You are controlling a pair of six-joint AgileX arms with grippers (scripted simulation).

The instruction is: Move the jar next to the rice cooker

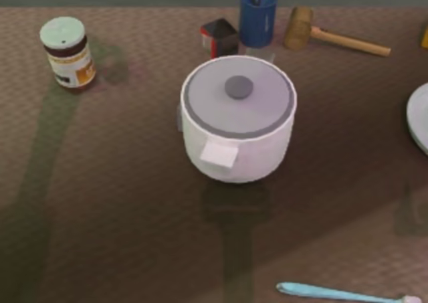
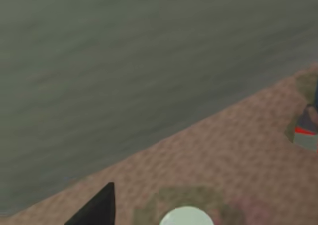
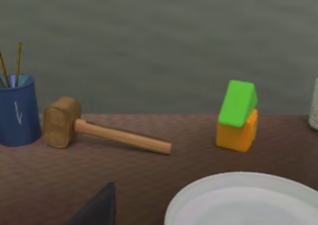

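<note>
The jar [image 1: 67, 52], with white lid, dark contents and white-and-orange label, stands upright at the table's far left. The rice cooker [image 1: 237, 119], a large white pot with grey-ringed lid and dark knob, sits in the middle, well apart from the jar. Neither arm shows in the top view; only their shadows fall on the table. In the left wrist view the jar's lid [image 2: 186, 219] lies just below my left gripper [image 2: 149, 217], whose one visible dark finger [image 2: 99, 207] stands off to the side. My right gripper [image 3: 154, 217] hovers near the white plate [image 3: 238, 200], holding nothing.
Behind the cooker stand a red-and-black box [image 1: 219, 37] and a blue pen cup [image 1: 258, 15]. A wooden mallet [image 1: 334, 39] lies at the back right. The plate [image 1: 420, 116] sits at the right edge, a green-and-orange block [image 3: 237, 116] behind it. A light blue toothbrush [image 1: 348, 293] lies in front.
</note>
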